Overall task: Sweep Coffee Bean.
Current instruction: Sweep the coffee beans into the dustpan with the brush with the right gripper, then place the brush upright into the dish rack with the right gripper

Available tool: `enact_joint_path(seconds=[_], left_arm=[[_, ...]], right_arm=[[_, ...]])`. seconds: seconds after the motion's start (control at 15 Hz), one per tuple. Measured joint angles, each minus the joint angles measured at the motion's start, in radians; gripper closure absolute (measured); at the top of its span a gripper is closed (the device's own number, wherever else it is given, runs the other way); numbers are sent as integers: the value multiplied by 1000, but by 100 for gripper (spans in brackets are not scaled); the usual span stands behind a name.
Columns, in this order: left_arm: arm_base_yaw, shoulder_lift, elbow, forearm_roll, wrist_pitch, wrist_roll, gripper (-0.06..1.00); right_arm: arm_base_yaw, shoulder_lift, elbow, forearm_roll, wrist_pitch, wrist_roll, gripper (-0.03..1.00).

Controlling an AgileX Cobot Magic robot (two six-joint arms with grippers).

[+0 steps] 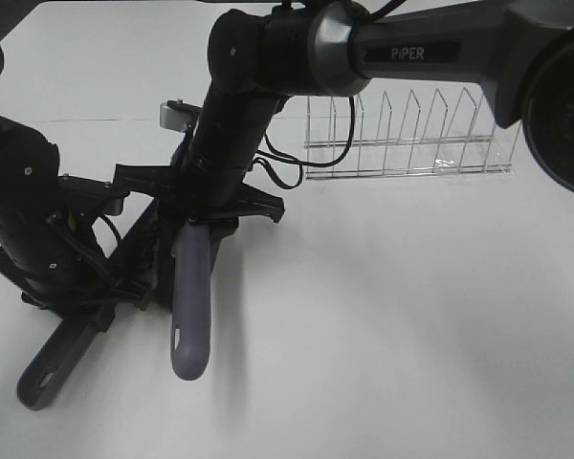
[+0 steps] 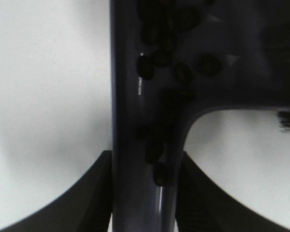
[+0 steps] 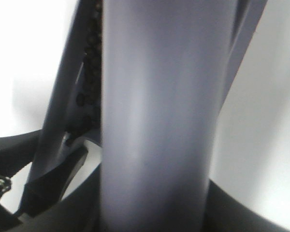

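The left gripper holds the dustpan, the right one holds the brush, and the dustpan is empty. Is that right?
No. The dustpan is not empty: the left wrist view shows dark coffee beans lying in it. The rest is right: the left gripper holds the dustpan, the right gripper the brush.

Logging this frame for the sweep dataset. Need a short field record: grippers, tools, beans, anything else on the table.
left gripper: shut on the handle of the dustpan
right gripper: shut on the brush, reaching across the middle
coffee beans: inside the dustpan, several trailing down its handle channel
brush bristles: edge just visible past the pan's rear edge in the left wrist view
rack: clear, behind and apart from the tools
table: white
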Motion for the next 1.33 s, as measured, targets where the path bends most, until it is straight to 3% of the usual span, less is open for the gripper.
enact_joint_path(seconds=[0.4,0.73,1.13,1.33], left_arm=[[0,0,0,0,-7,0,63],[0,0,0,0,-14,1,63],[0,2,0,-4,-20,1,63],[0,2,0,-6,-20,1,63]], right_arm=[[0,3,-115,-30,89,-27,65],[0,3,-221,-335,284,-24,65],[0,3,-229,-451,291,-27,65],[0,-4,-229,-460,292,-62,65]])
